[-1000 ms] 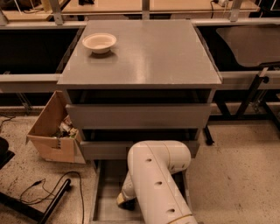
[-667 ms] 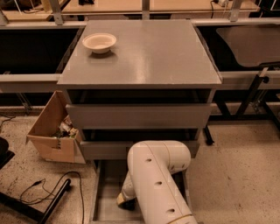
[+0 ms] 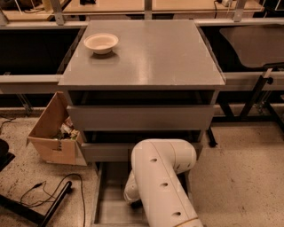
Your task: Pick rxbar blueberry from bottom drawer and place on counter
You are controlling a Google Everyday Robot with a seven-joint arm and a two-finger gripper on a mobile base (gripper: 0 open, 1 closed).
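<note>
Only the arm is showing as moved slightly since a second ago: the drawers and the bowl are all sitting where they were.

Nearest, the white arm (image 3: 162,186) is filling the middle foreground and bending down into the pulled-out bottom drawer (image 3: 110,208). The hand (image 3: 133,203) is hanging at the arm's lower left end, inside the drawer and close to its bare floor, mostly covered by the white casing. It is shut, but I cannot tell whether it is pinching anything. The rxbar blueberry is not showing anywhere; it is probably lying under the arm, in the covered part of the drawer.

The step in hand is looking like the grasp itself. A flat bar on a flat floor is asking for a straight descent and a grip across its narrow width. After that, a vertical lift should be clearing the drawer's low walls and the middle drawer front (image 3: 137,117) just above before any swing upward.

Farther back, the grey tabletop (image 3: 159,57) of the cabinet is lying smooth and slightly glossy. It is carrying only a pale bowl (image 3: 101,43) at its far left, so the near right part is offering a safe landing spot. A cardboard box (image 3: 53,133) of clutter is leaning just left of the cabinet, cables (image 3: 44,195) are trailing over the speckled floor (image 3: 239,177), and wooden benches (image 3: 111,6) are running along the far edge.
</note>
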